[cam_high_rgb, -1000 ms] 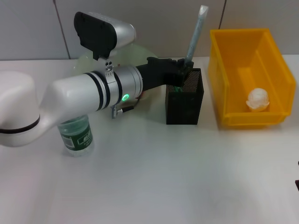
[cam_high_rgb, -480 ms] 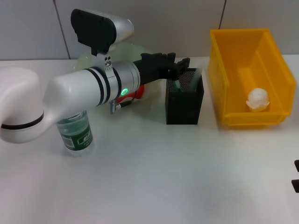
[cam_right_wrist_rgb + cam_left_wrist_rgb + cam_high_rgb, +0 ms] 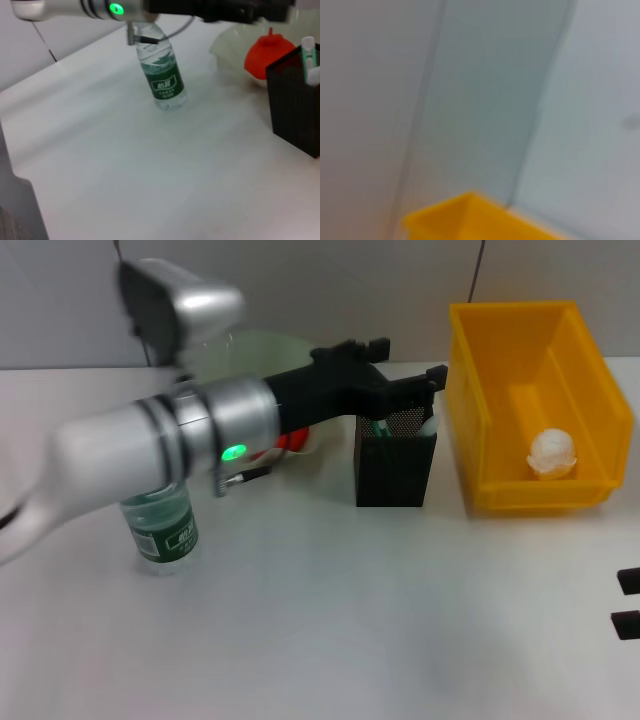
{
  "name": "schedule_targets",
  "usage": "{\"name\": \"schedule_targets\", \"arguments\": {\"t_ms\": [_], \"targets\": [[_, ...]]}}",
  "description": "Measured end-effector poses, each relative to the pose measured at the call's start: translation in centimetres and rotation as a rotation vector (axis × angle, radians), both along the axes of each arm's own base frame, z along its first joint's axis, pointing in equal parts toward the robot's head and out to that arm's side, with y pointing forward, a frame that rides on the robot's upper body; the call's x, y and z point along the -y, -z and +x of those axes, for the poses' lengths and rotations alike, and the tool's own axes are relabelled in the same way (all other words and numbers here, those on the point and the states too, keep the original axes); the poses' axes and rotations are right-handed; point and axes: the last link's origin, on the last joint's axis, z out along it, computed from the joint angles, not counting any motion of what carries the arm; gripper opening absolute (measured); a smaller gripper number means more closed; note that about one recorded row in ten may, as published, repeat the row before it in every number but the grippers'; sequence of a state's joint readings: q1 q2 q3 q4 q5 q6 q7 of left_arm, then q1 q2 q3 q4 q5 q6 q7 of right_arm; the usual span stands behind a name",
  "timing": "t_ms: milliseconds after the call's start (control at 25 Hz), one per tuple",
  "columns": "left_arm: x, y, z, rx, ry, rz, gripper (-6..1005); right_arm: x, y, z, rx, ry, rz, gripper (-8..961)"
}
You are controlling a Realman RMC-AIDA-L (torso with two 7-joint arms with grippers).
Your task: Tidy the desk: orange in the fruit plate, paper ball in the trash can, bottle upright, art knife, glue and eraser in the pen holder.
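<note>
The left gripper (image 3: 405, 380) hangs just above the pen holder (image 3: 395, 462), its jaws spread and holding nothing. Inside the holder, green-and-white sticks (image 3: 310, 57) show at the rim; which is the knife and which the glue I cannot tell, and no eraser can be made out.

The bottle (image 3: 162, 527) stands upright at the near left of the desk (image 3: 330, 620). The orange (image 3: 269, 50) sits on the pale fruit plate (image 3: 235, 42) just left of the holder, and the paper ball (image 3: 552, 453) lies in the yellow bin (image 3: 500, 430) on the right. The right gripper (image 3: 628, 602) waits at the right near edge, well apart from everything; it is partly open.

Judging from this, the step in hand is the end of a drop into the pen holder, with the load let go. Nothing loose remains visible on the desk, so the task looks almost or fully done, though the arm hides part of the far side. Next the left arm needs to lift straight clear of the holder's rim without tipping it, then draw back past the bottle and plate.
</note>
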State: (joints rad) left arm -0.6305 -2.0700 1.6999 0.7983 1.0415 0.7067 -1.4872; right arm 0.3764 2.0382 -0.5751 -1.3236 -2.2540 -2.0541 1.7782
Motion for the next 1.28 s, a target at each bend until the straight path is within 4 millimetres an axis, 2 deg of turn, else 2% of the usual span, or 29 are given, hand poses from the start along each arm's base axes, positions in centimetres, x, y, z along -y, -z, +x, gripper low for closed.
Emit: {"name": "schedule_targets", "arguments": {"t_ms": [40,80,160,240,360,520,640,680,760,840,920,1000,1280], "targets": [[1.8,-2.0,-0.5,0.077,0.076,-0.009,705,-0.1,0.1,-0.2,-0.007,-0.008,-0.005,584],[2.0,-2.3,-0.7,0.085,0.083,-0.009,739,-0.2,0.2,-0.3,-0.016,-0.017,-0.01,584],[3.9,-4.5,-1.1,0.134,0.17,-0.005,807,-0.3,0.5,-0.7,-0.037,-0.039,-0.019,584],[6.1,-6.7,-1.6,0.155,0.271,-0.02,831,-0.3,0.7,-1.3,-0.063,-0.072,-0.028,584],[9.0,-9.1,-3.3,0.17,0.34,-0.07,867,-0.3,1.1,-2.2,-0.105,-0.133,-0.041,584],[11.9,-10.6,-5.9,0.177,0.398,-0.158,864,-0.2,1.9,-3.1,-0.125,-0.185,-0.082,584],[13.6,-11.1,-8.4,0.173,0.398,-0.232,863,-0.2,3.0,-3.6,-0.13,-0.218,-0.143,584],[13.6,-11.1,-8.4,0.173,0.398,-0.232,864,-0.3,3.4,-3.6,-0.133,-0.229,-0.155,584],[15.0,-10.7,-10.6,0.158,0.38,-0.267,864,-0.3,4.1,-3.6,-0.144,-0.253,-0.169,584],[15.4,-10.4,-11.6,0.135,0.368,-0.273,864,-0.5,4.9,-3.3,-0.173,-0.283,-0.164,584],[15.4,-10.4,-11.6,0.135,0.368,-0.273,865,-0.6,5.1,-3.2,-0.18,-0.291,-0.16,584],[15.9,-9.6,-13.3,0.084,0.342,-0.297,865,-0.7,5.5,-2.9,-0.187,-0.308,-0.151,584],[15.7,-9.6,-13.9,0.044,0.322,-0.351,861,-0.8,6.5,-1.8,-0.186,-0.314,-0.113,584]]}}
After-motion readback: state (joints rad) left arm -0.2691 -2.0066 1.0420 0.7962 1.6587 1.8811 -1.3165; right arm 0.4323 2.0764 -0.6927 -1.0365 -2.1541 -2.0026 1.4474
